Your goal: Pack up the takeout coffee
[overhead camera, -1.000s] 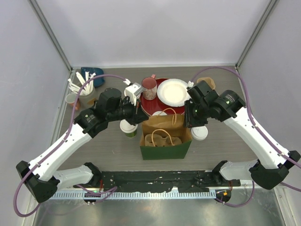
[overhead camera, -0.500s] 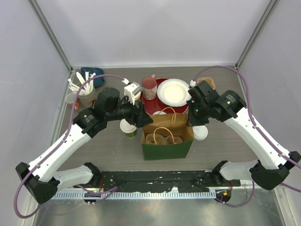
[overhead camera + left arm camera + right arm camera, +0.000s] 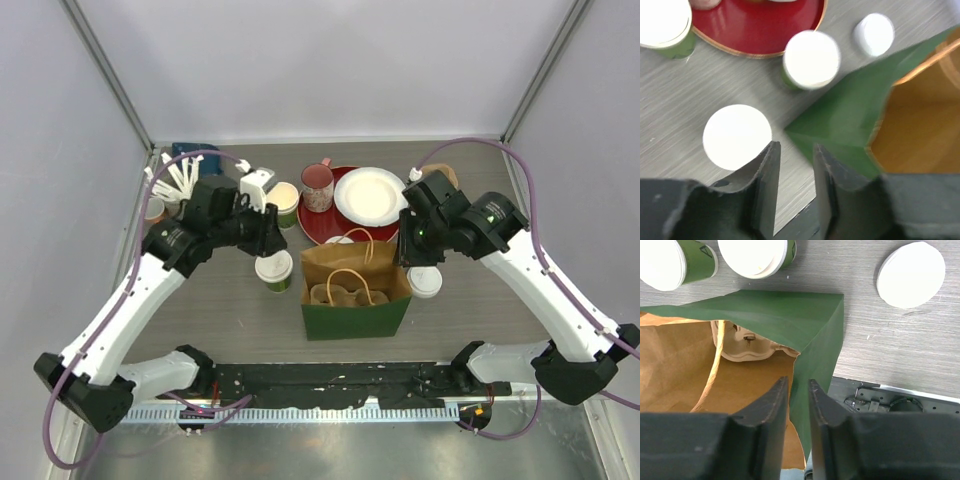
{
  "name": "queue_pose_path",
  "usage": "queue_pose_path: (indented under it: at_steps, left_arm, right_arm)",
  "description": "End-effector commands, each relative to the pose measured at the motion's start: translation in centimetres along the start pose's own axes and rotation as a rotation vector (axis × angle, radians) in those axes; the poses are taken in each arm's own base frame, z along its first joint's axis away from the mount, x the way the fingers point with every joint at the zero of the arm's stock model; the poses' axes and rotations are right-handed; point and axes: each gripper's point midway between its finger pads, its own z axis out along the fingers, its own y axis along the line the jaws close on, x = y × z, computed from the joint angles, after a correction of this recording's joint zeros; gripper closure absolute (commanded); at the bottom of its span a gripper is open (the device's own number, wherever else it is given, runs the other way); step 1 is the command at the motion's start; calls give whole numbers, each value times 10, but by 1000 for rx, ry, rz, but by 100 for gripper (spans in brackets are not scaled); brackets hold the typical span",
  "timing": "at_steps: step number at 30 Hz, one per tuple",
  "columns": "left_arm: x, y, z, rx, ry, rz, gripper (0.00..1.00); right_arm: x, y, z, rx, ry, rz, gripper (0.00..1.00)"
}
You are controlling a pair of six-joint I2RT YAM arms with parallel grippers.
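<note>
A green paper bag [image 3: 355, 310] with a brown inside stands open at the table's middle, with a pulp cup carrier [image 3: 345, 294] in it. A lidded green cup [image 3: 274, 270] stands left of the bag, another [image 3: 340, 241] behind it, and a third cup [image 3: 284, 203] by the tray. My left gripper [image 3: 272, 235] is slightly open and empty; in the left wrist view [image 3: 795, 147] it hangs beside a lidded cup [image 3: 737, 136]. My right gripper [image 3: 408, 252] is shut on the bag's right wall [image 3: 815, 335], one finger inside [image 3: 797, 382].
A red tray [image 3: 322, 228] holds a white plate [image 3: 370, 195] and a pink mug [image 3: 318, 185]. A white lid [image 3: 424, 283] lies right of the bag. A holder of white utensils [image 3: 178, 195] stands at the back left. The arm bases run along the near edge.
My left gripper has drawn back to the left, away from the bag's left edge, and is now above the lidded cup's area. The bag shifted slightly right. The right gripper stayed in place.
</note>
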Motion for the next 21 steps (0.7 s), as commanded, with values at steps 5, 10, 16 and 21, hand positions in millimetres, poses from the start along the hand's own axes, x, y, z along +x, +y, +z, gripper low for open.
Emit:
queue_pose_path:
  at_steps: [5,10,16,21]
  left_arm:
    - [56,35,18,-162,281,283,68]
    - [75,37,33,-184,319,348,62]
    - [80,39,56,-232,316,415,60]
    - [80,49,71,-260,309,452,60]
  right_arm:
    - [4,-6,-17,11,-13,33,65]
    - [2,-5,-17,5,-27,45,63]
    - [1,-6,-19,4,-36,53,59]
    - [1,-5,-20,-5,-41,60,58]
